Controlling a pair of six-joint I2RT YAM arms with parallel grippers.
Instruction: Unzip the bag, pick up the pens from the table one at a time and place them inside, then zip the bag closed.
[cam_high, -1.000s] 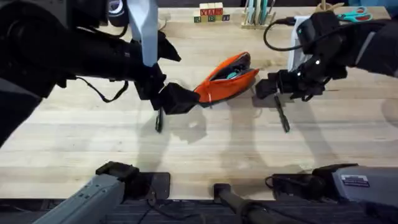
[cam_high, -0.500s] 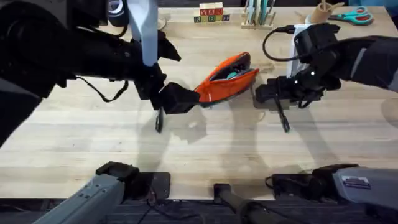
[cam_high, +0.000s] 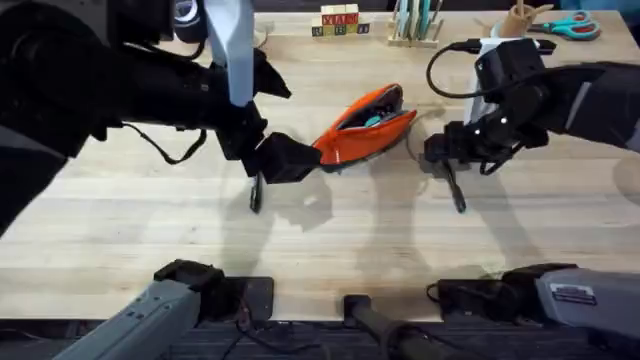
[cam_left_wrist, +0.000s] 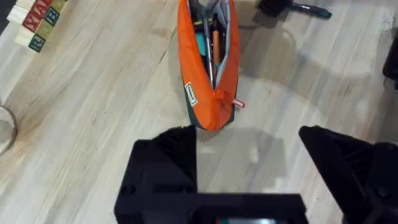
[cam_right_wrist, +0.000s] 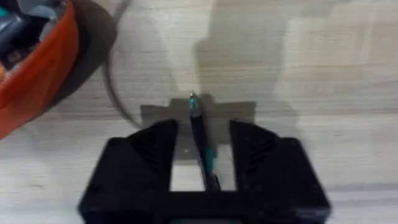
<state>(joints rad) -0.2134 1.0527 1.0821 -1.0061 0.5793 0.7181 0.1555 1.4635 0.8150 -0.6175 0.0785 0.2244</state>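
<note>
Bag (cam_high: 365, 124) lies on the surface (cam_high: 330, 250), centre rear, zipper open along the top, mouth gaping; coloured contents visible inside in the left wrist view. It rests tilted on its side, the near end just beside the left pincer (cam_left_wrist: 249, 155).

Left pincer: released, fingers spread wide, nothing between them; it hovers at the bag's closed end. One pen (cam_high: 256, 193) lies on the surface directly below that arm.

Right pincer (cam_right_wrist: 202, 146): fingers parted, straddling the second pen (cam_right_wrist: 200, 134), one to each side, gaps visible on both sides. Not yet clenched. In the overhead view this pen (cam_high: 454, 187) lies right of the bag, clear of it.

Step in hand, as judged: grasping the right-hand pen. To do it well, settle low enough that the pads meet the barrel, close squarely across it near mid-length, then lift straight before turning toward the mouth.

Room: open surface in front and right of the pen. The mouth is narrow; enter tip first along its length. Left pincer stands close to the bag's end; keep the carry path clear of it.
</note>
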